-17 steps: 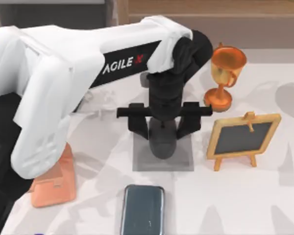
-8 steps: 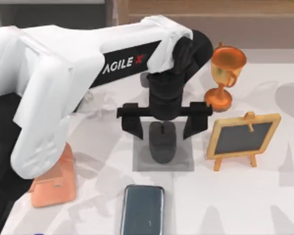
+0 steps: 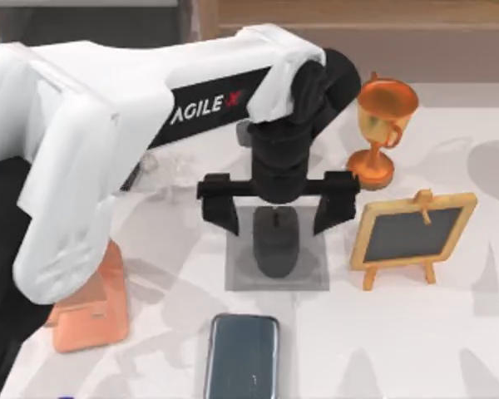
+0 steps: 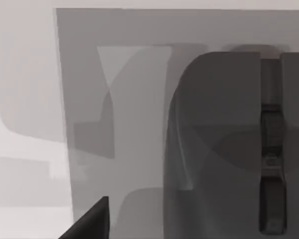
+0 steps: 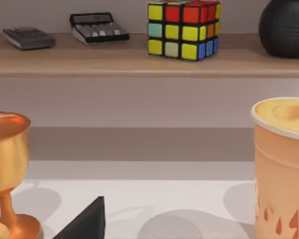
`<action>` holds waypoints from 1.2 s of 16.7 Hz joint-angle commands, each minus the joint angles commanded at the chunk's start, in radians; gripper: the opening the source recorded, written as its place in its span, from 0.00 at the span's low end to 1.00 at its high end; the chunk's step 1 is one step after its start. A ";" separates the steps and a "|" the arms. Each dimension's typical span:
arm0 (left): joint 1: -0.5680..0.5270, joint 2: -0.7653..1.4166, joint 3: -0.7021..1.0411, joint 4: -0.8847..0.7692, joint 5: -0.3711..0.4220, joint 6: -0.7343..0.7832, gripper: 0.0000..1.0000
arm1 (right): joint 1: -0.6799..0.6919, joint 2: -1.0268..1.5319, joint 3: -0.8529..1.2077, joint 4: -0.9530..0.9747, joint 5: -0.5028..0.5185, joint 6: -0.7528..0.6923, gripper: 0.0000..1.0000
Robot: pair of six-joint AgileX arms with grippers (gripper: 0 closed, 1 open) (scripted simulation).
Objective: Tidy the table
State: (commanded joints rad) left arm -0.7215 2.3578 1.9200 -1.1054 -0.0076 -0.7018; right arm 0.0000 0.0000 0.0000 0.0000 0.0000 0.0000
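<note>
Our left jaws spread wide, hanging over mouse | mouse on grey mat | surface | right jaws: cannot tell

White arm shells, black AGILEX lettering panel, black claw

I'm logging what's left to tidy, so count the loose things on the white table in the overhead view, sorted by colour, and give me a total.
Orange or gold: 3, the trophy, the chalkboard easel, the salmon-coloured item
Dark grey or black: 2, the mouse, the phone
Pale grey: 1, the mat
Total: 6
</note>
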 joint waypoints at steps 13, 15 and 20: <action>-0.192 -0.501 -0.638 0.098 0.036 -0.147 1.00 | 0.000 0.000 0.000 0.000 0.000 0.000 1.00; -0.243 -0.567 -0.708 0.118 0.006 -0.182 1.00 | 0.000 0.000 0.000 0.000 0.000 0.000 1.00; -0.270 -0.600 -0.743 0.129 -0.017 -0.201 1.00 | 0.000 0.000 0.000 0.000 0.000 0.000 1.00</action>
State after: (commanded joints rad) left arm -0.9915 1.7574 1.1772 -0.9762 -0.0250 -0.9032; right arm 0.0000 0.0000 0.0000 0.0000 0.0000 0.0000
